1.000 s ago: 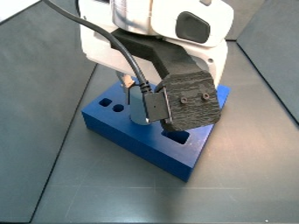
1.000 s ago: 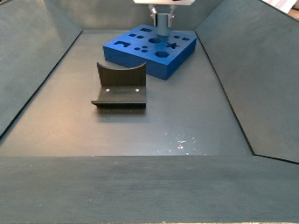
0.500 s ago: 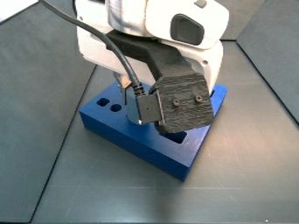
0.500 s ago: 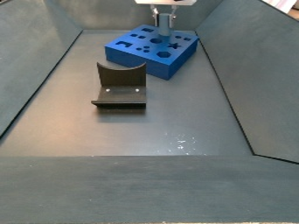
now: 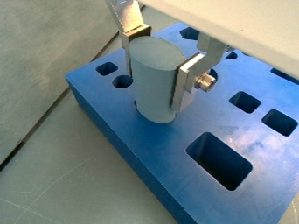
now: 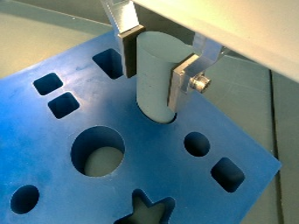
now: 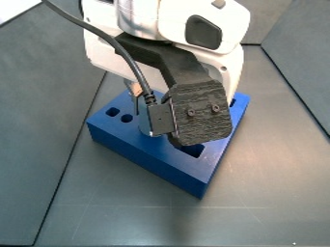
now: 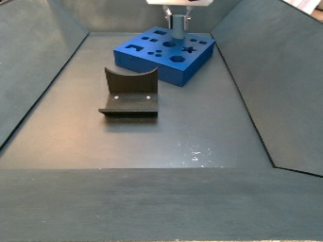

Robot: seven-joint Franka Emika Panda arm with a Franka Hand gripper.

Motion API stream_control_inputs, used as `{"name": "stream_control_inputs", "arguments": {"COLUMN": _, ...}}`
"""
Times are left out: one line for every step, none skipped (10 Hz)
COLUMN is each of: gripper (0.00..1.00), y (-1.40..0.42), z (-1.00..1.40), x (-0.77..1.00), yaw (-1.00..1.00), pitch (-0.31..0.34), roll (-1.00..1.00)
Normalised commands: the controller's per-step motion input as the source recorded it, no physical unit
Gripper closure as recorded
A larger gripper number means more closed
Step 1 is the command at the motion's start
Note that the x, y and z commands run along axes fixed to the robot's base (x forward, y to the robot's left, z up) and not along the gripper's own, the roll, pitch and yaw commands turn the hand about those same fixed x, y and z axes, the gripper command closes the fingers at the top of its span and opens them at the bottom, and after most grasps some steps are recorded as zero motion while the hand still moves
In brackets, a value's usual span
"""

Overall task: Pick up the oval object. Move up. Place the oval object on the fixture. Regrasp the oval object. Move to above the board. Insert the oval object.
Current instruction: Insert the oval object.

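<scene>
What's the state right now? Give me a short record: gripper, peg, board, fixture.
gripper: over the board, fingers shut on the oval object
oval object: upright, lower end entering a hole in the board
board: blue, flat on the floor; other visible holes unfilled
fixture: dark bracket on the floor, apart from the board, holds nothing

Board [image 5: 140, 149]: glossy blue plastic. Oval object [image 5: 156, 79]: smooth matt grey. Pincer [image 5: 163, 54] above board: bare silver metal plates. Fixture [image 8: 130, 93]: dark matt.
</scene>
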Motion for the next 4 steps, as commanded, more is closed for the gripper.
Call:
{"name": "stream_control_inputs", "arguments": {"gripper": 1.00, "y": 0.14, "z": -0.26, "x": -0.19, "yaw": -0.05, "pitch": 0.064, "roll": 0.29}}
{"name": "stream_control_inputs", "arguments": {"gripper": 0.00, "y": 0.14, "z": -0.22, "x": -0.17, "yaw": -0.11, "pitch": 0.127, "roll": 0.14}}
{"name": "stream_control_inputs", "arguments": {"gripper": 0.00, "y": -0.03, "z": 0.00, "x": 0.00, "yaw": 0.00, "pitch": 0.000, "roll": 0.00}}
{"name": "stream_control_inputs", "arguments": {"gripper": 0.00, "y": -0.08, "z": 0.00, "x": 0.00, "yaw": 0.00, "pitch": 0.000, "roll": 0.05}}
